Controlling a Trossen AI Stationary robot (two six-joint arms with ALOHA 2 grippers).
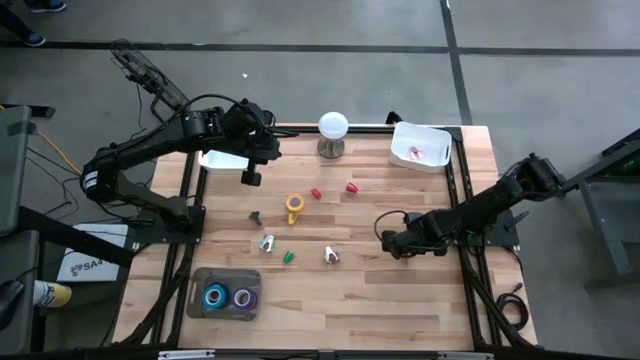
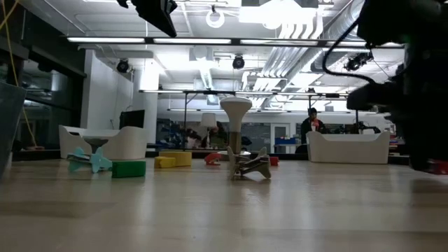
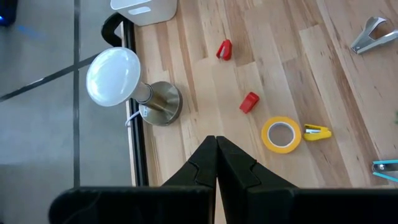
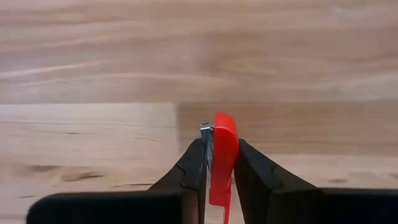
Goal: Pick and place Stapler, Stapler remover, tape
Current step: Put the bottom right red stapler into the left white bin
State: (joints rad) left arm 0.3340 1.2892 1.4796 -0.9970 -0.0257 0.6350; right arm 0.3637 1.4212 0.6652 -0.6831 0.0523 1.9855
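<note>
Stapler (image 4: pixel 222 155), red, pinched in right gripper (image 4: pixel 221 177); no legible label, perhaps hidden.

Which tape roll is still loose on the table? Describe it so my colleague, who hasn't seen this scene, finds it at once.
Start at the white-domed lamp on the table's far edge and come toward the middle of the boards. There lies the yellow tape roll, flat, with a small yellow stapler right beside it. It is the only roll outside the grey tray, which holds a blue roll and a purple roll.
</note>
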